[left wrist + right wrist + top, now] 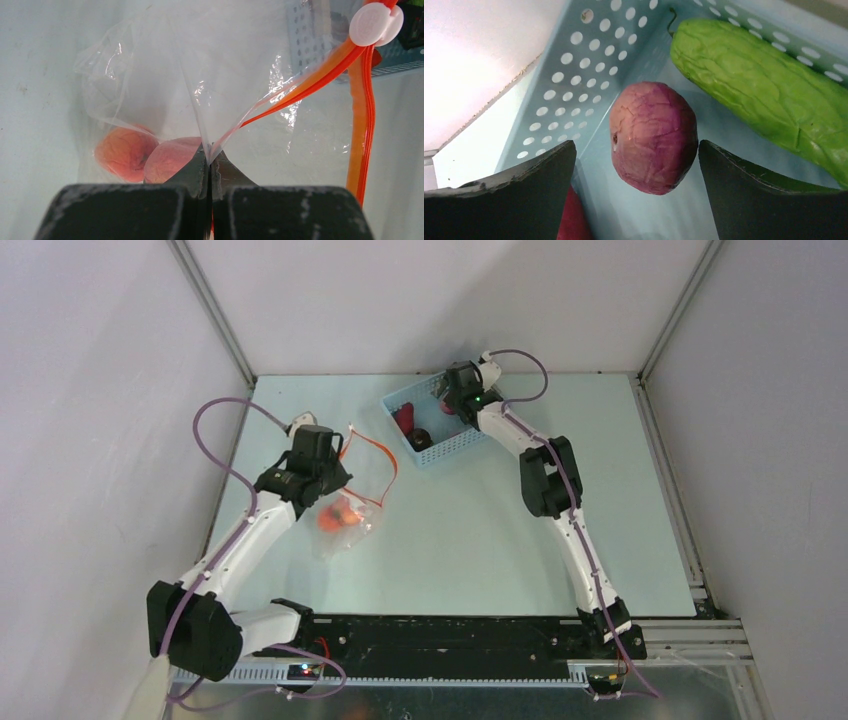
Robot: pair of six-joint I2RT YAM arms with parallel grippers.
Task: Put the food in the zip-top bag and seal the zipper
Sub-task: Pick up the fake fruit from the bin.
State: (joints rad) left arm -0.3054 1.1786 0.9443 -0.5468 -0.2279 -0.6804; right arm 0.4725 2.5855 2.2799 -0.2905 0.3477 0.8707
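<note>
The zip-top bag (352,515) is seen on the left half of the pale green table (500,540), clear and crinkled, with its mouth turned toward the far side. Two peach-orange pieces of the food (125,152) are held inside it, side by side and touching, low in the bag. The zipper (310,82) is shown as a red-orange strip that is unsealed: its two sides are parted and bowed into a loop, and they are joined at the far end by a white slider tab (375,22). A fold of the bag's clear film, just below the strip, is pinched by the left gripper (209,156), whose fingers are pressed tightly together on the plastic.

A light-blue perforated basket (455,448) is set farther back, near the middle of the table and apart from the bag. In it, a red piece (405,420) and a dark piece (421,438) can be made out from above.

The right gripper (635,146) is lowered into the far end of the basket, with its fingers spread wide. A purple piece (654,137) is framed between them, close to the finger on the right of the wrist view; whether it is touched cannot be told. An elongated green piece (764,85) is laid just beyond it, along the basket's wall.
</note>
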